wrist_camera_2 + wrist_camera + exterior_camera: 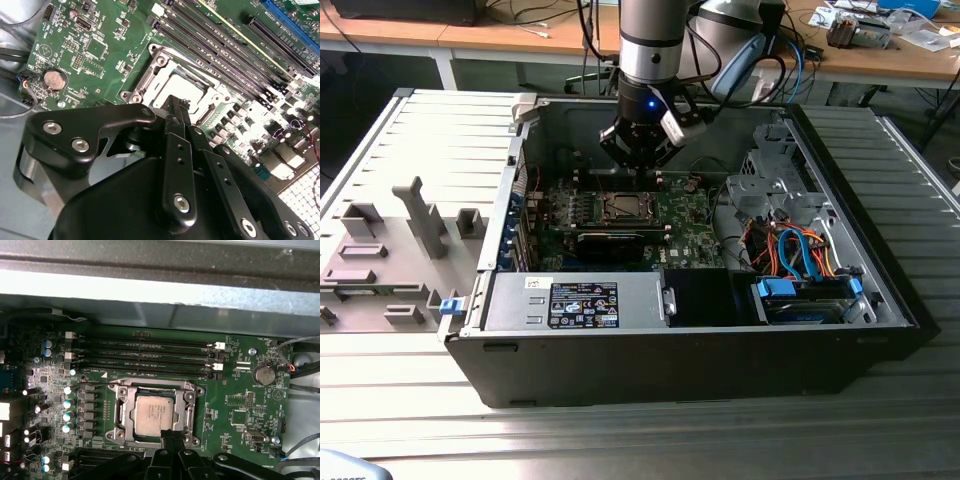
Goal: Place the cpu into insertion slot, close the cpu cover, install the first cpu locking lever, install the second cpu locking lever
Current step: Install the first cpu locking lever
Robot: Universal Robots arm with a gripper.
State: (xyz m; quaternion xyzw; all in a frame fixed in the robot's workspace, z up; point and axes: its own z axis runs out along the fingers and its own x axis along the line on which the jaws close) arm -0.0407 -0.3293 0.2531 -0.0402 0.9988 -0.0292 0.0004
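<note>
Silvery-grey cpu [154,415] sits in the insertion slot [121,410], with the empty hand [170,434] pinched closed at its edge.

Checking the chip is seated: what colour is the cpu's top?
Silvery-grey metal; the cpu shows best in the first wrist view.
</note>
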